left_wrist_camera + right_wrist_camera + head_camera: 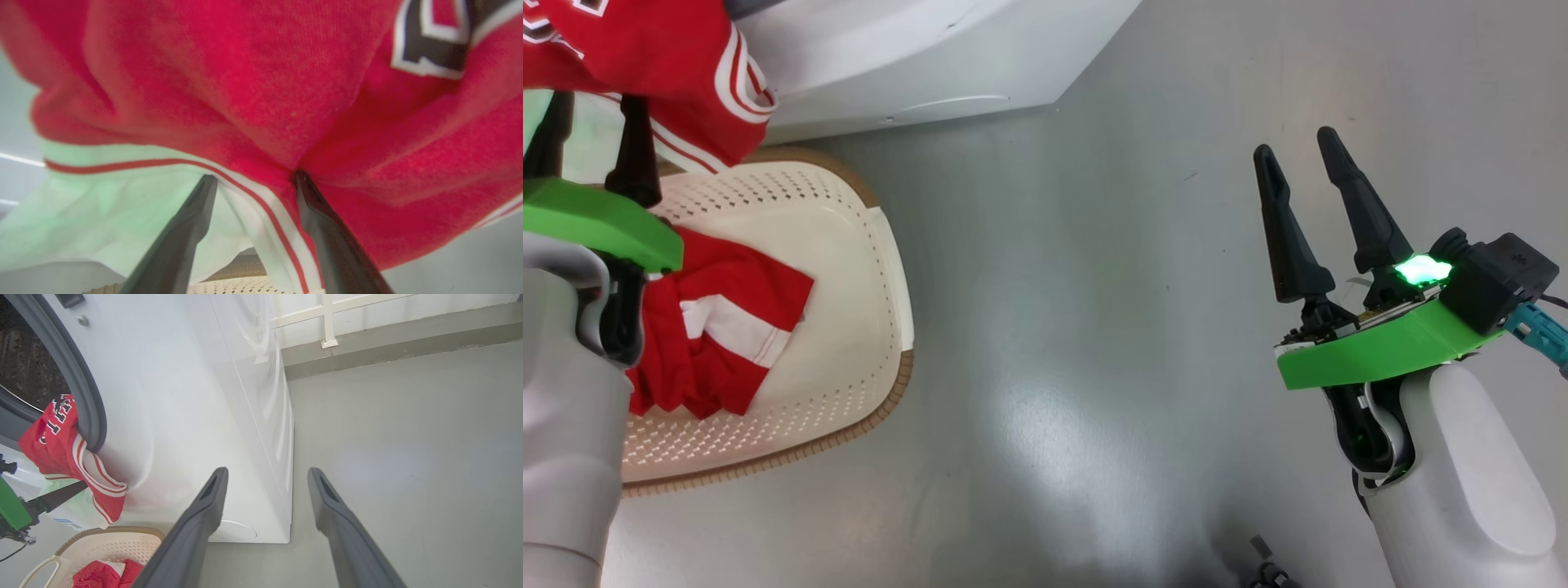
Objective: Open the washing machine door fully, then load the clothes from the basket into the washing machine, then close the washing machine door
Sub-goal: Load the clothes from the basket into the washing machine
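Note:
A red jersey [645,49] with white stripes hangs out of the washing machine [184,396], draped over its grey seal [81,388] below the steel drum [24,363]. My left gripper [254,175] is open, its fingertips pressed up into the jersey's hanging hem [245,81]. One of its dark fingers [61,494] touches the striped edge. More red and white clothes [719,327] lie in the cream basket [849,269] on the floor in front of the machine. My right gripper [1294,143] hangs open and empty over bare floor to the right. The washing machine door is out of view.
Grey floor [1054,286] stretches right of the basket and machine. Beyond the machine's side runs a low wall ledge with a white frame [322,318]. A small dark object [1266,572] sits at the bottom edge of the head view.

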Available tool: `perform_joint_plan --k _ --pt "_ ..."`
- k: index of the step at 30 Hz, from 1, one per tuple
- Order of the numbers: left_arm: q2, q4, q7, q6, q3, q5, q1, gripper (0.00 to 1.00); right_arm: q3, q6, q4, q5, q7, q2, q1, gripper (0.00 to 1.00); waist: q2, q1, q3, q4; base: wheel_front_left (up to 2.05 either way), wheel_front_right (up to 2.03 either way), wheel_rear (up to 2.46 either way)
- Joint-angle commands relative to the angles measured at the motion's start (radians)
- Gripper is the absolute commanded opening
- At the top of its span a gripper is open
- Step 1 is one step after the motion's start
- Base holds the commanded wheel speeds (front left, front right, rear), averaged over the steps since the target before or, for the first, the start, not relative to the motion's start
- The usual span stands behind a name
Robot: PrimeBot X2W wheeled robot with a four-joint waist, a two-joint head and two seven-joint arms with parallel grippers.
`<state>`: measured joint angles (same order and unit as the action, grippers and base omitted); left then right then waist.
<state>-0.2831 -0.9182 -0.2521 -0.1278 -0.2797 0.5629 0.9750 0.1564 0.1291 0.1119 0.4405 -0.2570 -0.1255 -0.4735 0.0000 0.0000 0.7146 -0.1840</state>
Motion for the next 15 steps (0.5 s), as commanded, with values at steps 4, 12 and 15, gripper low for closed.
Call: perform_joint_plan --k 4,12,15 --pt "-0.048 0.036 -0.01 -0.003 0.053 -0.017 0.018 0.19 0.02 0.002 -0.027 -0.003 -0.005 0.004 0.021 1.0 0.0 0.0 -0.005 0.001 0.0 0.0 0.0" --pt "-0.034 0.039 -0.01 -0.003 0.05 -0.012 -0.008 0.0 0.019 0.002 -0.024 -0.003 -0.005 0.005 0.023 1.0 0.0 0.0 -0.014 0.01 0.0 0.0 0.0" --pt "-0.03 0.051 -0.01 -0.003 0.045 -0.011 -0.029 0.0 0.019 0.002 -0.022 -0.002 -0.005 0.007 0.024 1.0 0.0 0.0 -0.02 0.012 0.0 0.0 0.0"
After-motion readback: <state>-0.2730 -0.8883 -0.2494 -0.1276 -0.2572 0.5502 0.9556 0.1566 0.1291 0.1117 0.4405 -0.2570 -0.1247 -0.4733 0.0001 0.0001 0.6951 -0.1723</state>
